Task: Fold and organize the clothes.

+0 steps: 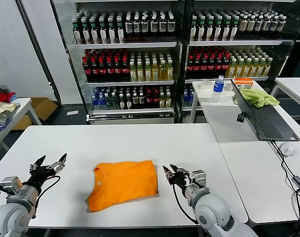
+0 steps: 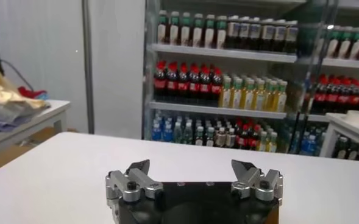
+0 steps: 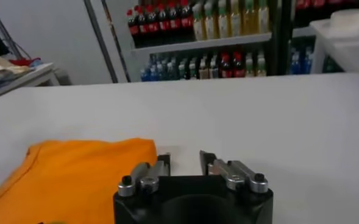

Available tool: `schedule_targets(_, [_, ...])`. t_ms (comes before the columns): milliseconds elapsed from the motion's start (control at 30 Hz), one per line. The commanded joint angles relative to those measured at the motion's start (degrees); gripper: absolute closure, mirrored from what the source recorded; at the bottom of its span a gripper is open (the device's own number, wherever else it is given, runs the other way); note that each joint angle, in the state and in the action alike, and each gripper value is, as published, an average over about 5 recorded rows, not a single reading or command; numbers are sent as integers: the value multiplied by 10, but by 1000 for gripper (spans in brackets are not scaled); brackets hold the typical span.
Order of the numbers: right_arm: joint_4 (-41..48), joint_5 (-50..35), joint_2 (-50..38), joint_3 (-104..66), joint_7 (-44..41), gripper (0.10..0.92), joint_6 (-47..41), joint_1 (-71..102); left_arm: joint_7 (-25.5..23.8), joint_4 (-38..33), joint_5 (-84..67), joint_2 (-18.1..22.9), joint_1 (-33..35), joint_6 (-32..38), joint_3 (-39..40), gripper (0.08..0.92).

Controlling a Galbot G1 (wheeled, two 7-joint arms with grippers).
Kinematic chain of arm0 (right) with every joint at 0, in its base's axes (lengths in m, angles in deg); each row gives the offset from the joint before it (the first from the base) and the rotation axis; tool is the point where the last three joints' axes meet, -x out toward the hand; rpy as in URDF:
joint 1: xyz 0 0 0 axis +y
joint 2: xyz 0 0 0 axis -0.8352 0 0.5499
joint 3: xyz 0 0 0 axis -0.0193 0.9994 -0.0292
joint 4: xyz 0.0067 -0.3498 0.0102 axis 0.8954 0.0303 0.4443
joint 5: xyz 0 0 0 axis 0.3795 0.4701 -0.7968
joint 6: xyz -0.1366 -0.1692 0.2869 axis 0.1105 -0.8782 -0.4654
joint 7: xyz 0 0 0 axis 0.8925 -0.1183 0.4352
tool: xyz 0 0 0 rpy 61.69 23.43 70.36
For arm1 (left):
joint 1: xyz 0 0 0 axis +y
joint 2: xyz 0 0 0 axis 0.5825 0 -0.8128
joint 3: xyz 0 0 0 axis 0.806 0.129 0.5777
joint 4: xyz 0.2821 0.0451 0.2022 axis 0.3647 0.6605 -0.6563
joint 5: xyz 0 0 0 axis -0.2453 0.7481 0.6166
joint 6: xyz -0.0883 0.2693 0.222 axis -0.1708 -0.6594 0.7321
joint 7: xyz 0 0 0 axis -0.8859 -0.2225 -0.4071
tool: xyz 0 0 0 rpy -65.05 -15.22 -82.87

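One orange T-shirt [image 1: 123,183] lies folded into a rough rectangle on the white table [image 1: 140,140], low and centre in my head view, collar toward the left of the frame. It is the only garment on this table. I have two grippers in view. My left gripper [image 1: 48,164] sits at the lower left, well apart from the shirt, its two fingers spread wide and holding nothing. My right gripper [image 1: 171,173] sits just right of the shirt's right edge, its two fingers [image 3: 162,165] parted by a narrow gap, nothing between them, not touching the cloth. One laptop [image 1: 262,117] stands open on the adjoining table at upper right, with one yellow-green cloth [image 1: 258,97] behind it.
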State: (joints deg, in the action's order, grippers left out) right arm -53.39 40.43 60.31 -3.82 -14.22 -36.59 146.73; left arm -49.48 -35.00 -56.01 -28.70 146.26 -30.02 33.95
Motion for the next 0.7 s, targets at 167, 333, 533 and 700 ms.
schedule_targets(167, [-19,250,2,-114,-33,472,79,40,-63,3,56,10,-6,101,33,177])
schedule_targets(333, [4,289,25,-125,-41,334,110,49,-75,12,105,16,-6,141,49,177])
schedule_targets(533, [9,280,22,-149,-46,212,141,60,-78,18,143,17,-8,164,52,177])
schedule_targets(700, [17,271,22,-156,-43,203,150,58,-68,21,150,14,-12,153,49,177])
